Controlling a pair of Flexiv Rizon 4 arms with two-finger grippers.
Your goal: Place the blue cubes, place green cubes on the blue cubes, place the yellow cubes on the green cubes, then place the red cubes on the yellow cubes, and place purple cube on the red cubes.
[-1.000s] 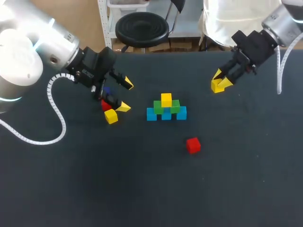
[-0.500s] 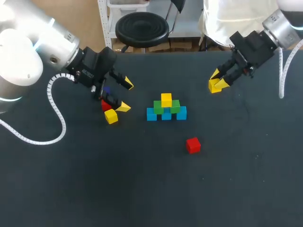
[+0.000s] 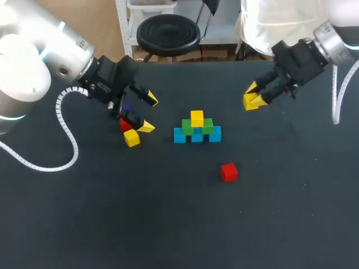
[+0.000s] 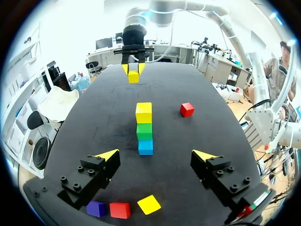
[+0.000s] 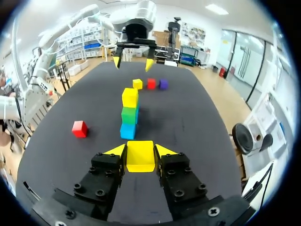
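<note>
Plainly, our right gripper [image 3: 253, 96] was clamped on the held yellow cube [image 5: 140, 156], both fingers pressing it from opposite sides. It seemed to hang clear of the table [image 3: 168, 224], well apart from the stack and off to its far right. We judged that grip, square on two faces with the underside free, suited a straight lowering onto other cubes.

The stack stood near the table's middle. Its base was a slightly spaced row of blue cubes [image 3: 197, 136], with the green cubes [image 3: 187, 126] set over their gaps and the top yellow cube [image 3: 197, 118] bridging the two greens. Each layer straddled the gaps below, which we took as the reason the pile looked steady. Since a yellow already sat centred there, we could not tell just where the held one belonged; our guess was the yellow layer.

Our left gripper [image 3: 149, 114] hovered with its fingers spread wide and nothing between them. It hung over a small cluster at the left: the loose yellow cube [image 3: 131, 138], the near red cube [image 3: 124, 124] and the purple cube [image 4: 96, 208], lying just beside one another. We read that as supply kept within its reach — reds and purple were not yet due.

The lone red cube [image 3: 228, 172] lay apart, in front of the stack toward our right.
</note>
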